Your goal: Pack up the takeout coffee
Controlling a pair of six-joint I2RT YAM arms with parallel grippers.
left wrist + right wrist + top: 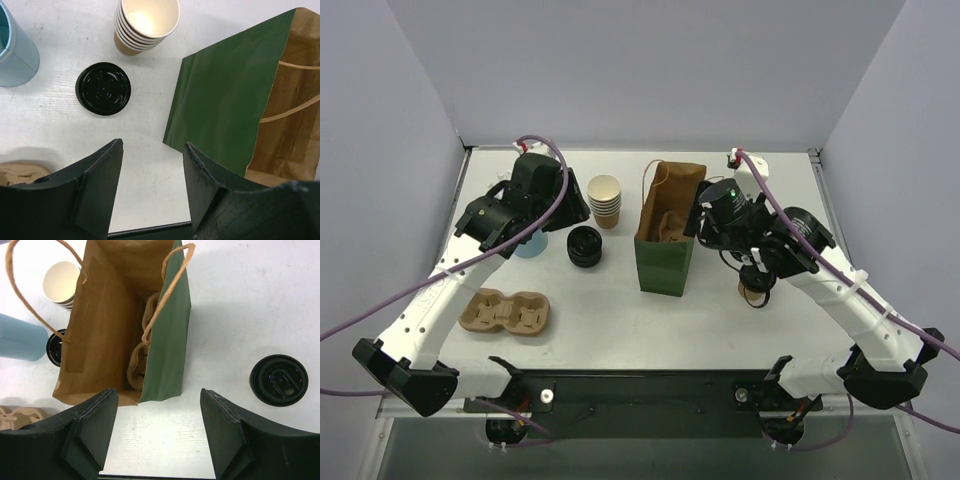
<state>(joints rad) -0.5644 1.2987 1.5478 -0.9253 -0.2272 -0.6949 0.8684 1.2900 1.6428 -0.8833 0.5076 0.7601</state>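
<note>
Both grippers are partly open and hold nothing. The right gripper (157, 396) hangs over the bag (167, 340), its mouth gaping just ahead. 1 carrier (139, 360) sits inside, likely to keep a cup upright. The coffee (278, 380) stands on the table to this gripper's right, apart from the bag. The left gripper (152, 146) hovers with the bag's wall just right of it, probably to steady it.

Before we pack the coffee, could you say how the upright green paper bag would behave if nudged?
The green paper bag looks tall and narrow, so it may tip. Its thin walls probably flex. The brown pulp cup carrier inside likely adds little weight.
</note>
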